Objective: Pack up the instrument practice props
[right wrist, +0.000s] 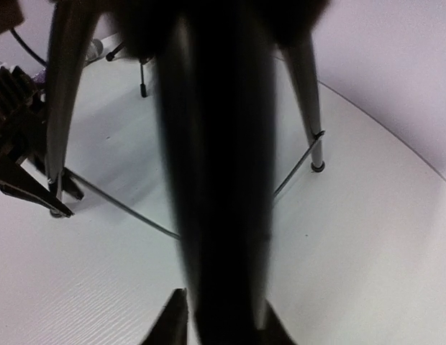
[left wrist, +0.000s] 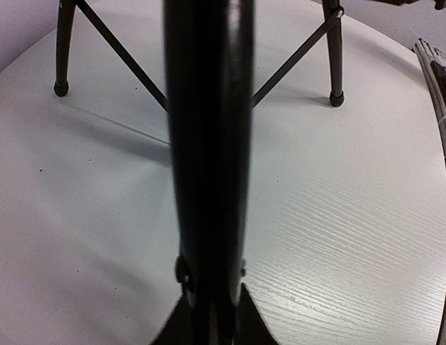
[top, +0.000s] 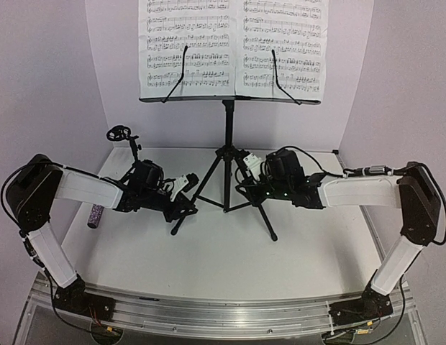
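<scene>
Black music stand (top: 228,129) legs, blurred, block both wrist views.

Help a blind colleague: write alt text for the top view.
The left arm and right arm reach low to the legs of a black music stand holding sheet-music pages. A small mic stand and purple microphone are at left.

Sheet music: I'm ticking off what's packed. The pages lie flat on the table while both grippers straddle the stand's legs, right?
No. The sheet music sits up on the desk of the stand, not flat on the table; the top view shows it. The left gripper and right gripper do each straddle a stand leg.
</scene>
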